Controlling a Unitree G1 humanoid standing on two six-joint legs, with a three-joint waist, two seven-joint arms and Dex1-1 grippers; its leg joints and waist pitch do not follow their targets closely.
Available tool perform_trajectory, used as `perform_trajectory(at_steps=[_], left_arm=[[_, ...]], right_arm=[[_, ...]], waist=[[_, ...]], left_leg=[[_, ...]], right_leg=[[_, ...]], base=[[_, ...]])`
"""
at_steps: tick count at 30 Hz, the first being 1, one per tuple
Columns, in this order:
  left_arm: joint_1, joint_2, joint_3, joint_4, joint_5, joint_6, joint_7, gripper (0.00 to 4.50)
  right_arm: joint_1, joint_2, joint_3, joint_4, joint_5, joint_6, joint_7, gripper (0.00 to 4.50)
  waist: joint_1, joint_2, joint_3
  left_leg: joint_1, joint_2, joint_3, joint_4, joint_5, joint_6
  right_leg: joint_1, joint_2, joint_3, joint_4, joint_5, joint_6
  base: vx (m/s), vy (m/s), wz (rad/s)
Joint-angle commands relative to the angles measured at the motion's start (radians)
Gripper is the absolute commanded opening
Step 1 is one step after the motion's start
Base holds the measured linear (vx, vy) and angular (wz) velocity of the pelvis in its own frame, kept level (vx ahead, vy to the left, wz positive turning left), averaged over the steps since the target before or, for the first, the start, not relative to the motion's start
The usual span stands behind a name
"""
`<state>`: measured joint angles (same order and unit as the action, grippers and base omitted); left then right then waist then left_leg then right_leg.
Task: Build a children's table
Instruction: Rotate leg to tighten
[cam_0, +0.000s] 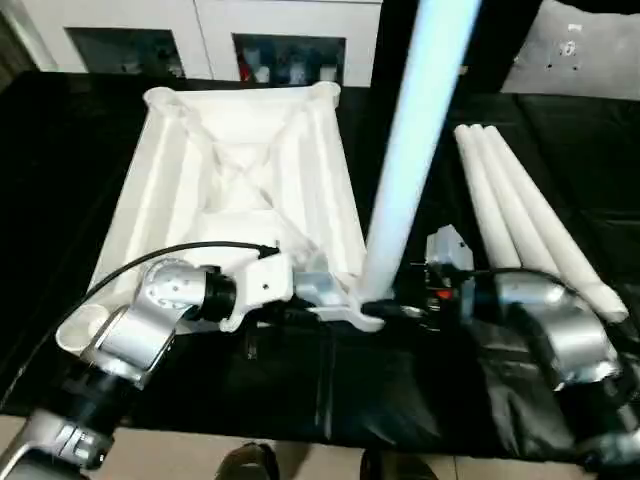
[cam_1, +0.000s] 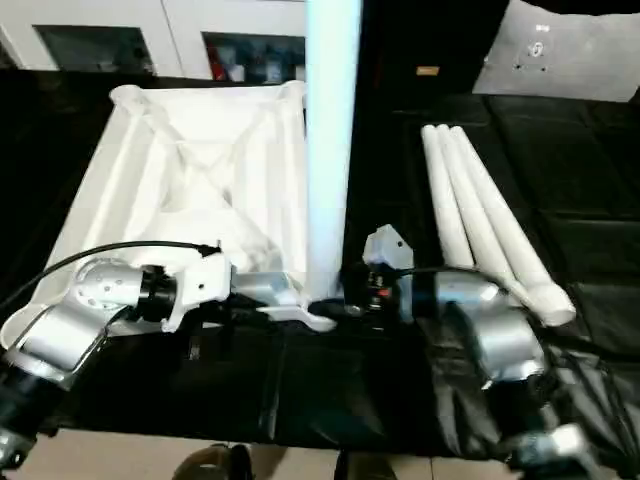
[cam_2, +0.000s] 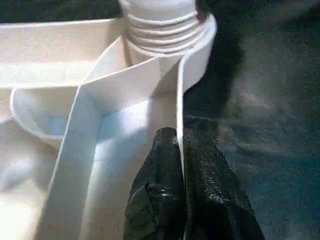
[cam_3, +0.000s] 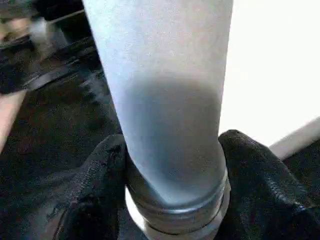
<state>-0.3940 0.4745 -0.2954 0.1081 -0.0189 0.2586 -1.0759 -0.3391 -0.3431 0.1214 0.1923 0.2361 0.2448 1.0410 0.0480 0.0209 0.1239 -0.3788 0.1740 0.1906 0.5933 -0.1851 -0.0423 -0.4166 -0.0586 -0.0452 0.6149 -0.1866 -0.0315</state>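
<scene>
Right tool (cam_3: 172, 190) grips the upright leg (cam_0: 415, 150) in the near-right socket of the tabletop (cam_0: 240, 170); left tool (cam_2: 179, 165) pinches its wall. Twisting crooked could jam the threads.

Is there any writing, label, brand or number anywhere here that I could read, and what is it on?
No readable text in any view.
Small orange patch on the dark panel behind the work table: too small to read.
Red marks on the right gripper's housing: blurred, no letters legible.
Grey plate at the back right: only small dots, no words.
White table top and legs: plain, no markings.
</scene>
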Motion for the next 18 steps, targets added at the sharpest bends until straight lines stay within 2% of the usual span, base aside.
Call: perform_trajectory(at_steps=[1,2,3,5,6,7,8,9,11,13,14,16,17,18], left_arm=[[-0.006,-0.072,-0.002,-0.080,-0.018,0.074,0.108,0.00],[-0.006,-0.072,-0.002,-0.080,-0.018,0.074,0.108,0.00],[0.000,-0.120,0.008,-0.121,-0.014,0.137,0.176,0.00],[0.007,-0.217,0.016,-0.169,0.014,0.220,0.301,0.00],[0.007,-0.231,0.017,-0.174,0.021,0.230,0.320,0.00],[0.007,-0.281,0.010,-0.185,0.050,0.256,0.379,0.00],[0.007,-0.300,0.005,-0.188,0.059,0.262,0.397,0.00],[-0.002,-0.361,-0.007,-0.178,0.084,0.277,0.465,0.00],[-0.008,-0.387,-0.014,-0.165,0.095,0.273,0.493,0.00],[-0.019,-0.411,-0.025,-0.149,0.103,0.271,0.514,0.00],[-0.026,-0.403,-0.031,-0.147,0.100,0.272,0.506,0.00],[-0.026,-0.392,-0.033,-0.151,0.101,0.274,0.498,0.00],[-0.025,-0.362,-0.034,-0.155,0.109,0.268,0.471,0.00],[-0.025,-0.346,-0.035,-0.155,0.112,0.261,0.457,0.00]], right_arm=[[0.024,0.075,0.074,-0.044,-0.011,0.046,-0.083,2.59],[0.024,0.075,0.074,-0.044,-0.011,0.046,-0.083,2.59],[0.041,0.136,0.068,-0.062,-0.024,0.069,-0.183,2.59],[0.066,0.242,0.064,-0.078,-0.054,0.087,-0.334,2.59],[0.070,0.257,0.063,-0.081,-0.059,0.088,-0.356,2.59],[0.083,0.312,0.057,-0.083,-0.073,0.091,-0.433,2.59],[0.087,0.334,0.053,-0.081,-0.076,0.094,-0.463,2.59],[0.094,0.383,0.055,-0.074,-0.099,0.085,-0.540,2.59],[0.091,0.401,0.051,-0.064,-0.113,0.072,-0.577,2.59],[0.084,0.422,0.035,-0.055,-0.116,0.054,-0.620,2.59],[0.077,0.416,0.017,-0.059,-0.106,0.034,-0.622,2.94],[0.075,0.406,0.006,-0.064,-0.112,0.027,-0.624,3.31],[0.074,0.387,-0.014,-0.067,-0.113,0.027,-0.610,3.34],[0.073,0.377,-0.023,-0.067,-0.112,0.026,-0.599,3.34]], waist=[[-0.004,-0.007,-0.064],[-0.004,-0.007,-0.064],[-0.015,-0.011,-0.062],[-0.020,-0.009,-0.058],[-0.023,-0.009,-0.057],[-0.022,-0.009,-0.057],[-0.023,-0.011,-0.058],[-0.022,-0.010,-0.057],[-0.022,-0.009,-0.058],[-0.018,-0.006,-0.061],[-0.015,-0.003,-0.064],[-0.015,-0.005,-0.065],[-0.013,-0.001,-0.066],[-0.014,-0.002,-0.067]], left_leg=[[0.011,0.056,-0.028,-0.074,-0.171,0.056],[0.011,0.056,-0.028,-0.074,-0.171,0.056],[0.011,0.054,-0.027,-0.077,-0.191,0.038],[0.014,0.052,-0.028,-0.077,-0.224,0.031],[0.015,0.054,-0.028,-0.080,-0.219,0.026],[0.016,0.052,-0.028,-0.079,-0.220,0.027],[0.013,0.051,-0.028,-0.080,-0.208,0.028],[0.016,0.051,-0.028,-0.080,-0.204,0.032],[0.016,0.050,-0.027,-0.080,-0.202,0.035],[0.015,0.049,-0.025,-0.079,-0.180,0.043],[0.017,0.048,-0.023,-0.076,-0.171,0.055],[0.011,0.047,-0.024,-0.076,-0.148,0.064],[0.010,0.046,-0.024,-0.074,-0.128,0.073],[0.008,0.045,-0.024,-0.074,-0.120,0.083]], right_leg=[[0.056,-0.085,0.049,-0.083,-0.291,-0.225],[0.056,-0.085,0.049,-0.083,-0.291,-0.225],[0.054,-0.083,0.051,-0.088,-0.347,-0.194],[0.047,-0.085,0.051,-0.099,-0.409,-0.178],[0.043,-0.081,0.054,-0.101,-0.408,-0.166],[0.042,-0.081,0.054,-0.103,-0.410,-0.160],[0.044,-0.082,0.055,-0.102,-0.396,-0.156],[0.040,-0.080,0.056,-0.104,-0.384,-0.152],[0.040,-0.078,0.056,-0.104,-0.367,-0.148],[0.042,-0.077,0.058,-0.099,-0.305,-0.154],[0.042,-0.075,0.058,-0.097,-0.252,-0.163],[0.048,-0.075,0.057,-0.091,-0.206,-0.172],[0.051,-0.075,0.056,-0.087,-0.164,-0.181],[0.054,-0.075,0.055,-0.085,-0.138,-0.189]], base=[[0.000,0.000,0.00],[0.000,0.000,0.00],[0.000,0.000,0.00],[0.000,0.000,0.00],[0.000,0.000,0.00],[0.000,0.000,0.00],[0.000,0.000,0.00],[0.000,0.000,0.00],[0.000,0.000,0.00],[0.000,0.000,0.00],[0.000,0.000,0.00],[0.000,0.000,0.00],[0.000,0.000,0.00],[0.000,0.000,0.00]])
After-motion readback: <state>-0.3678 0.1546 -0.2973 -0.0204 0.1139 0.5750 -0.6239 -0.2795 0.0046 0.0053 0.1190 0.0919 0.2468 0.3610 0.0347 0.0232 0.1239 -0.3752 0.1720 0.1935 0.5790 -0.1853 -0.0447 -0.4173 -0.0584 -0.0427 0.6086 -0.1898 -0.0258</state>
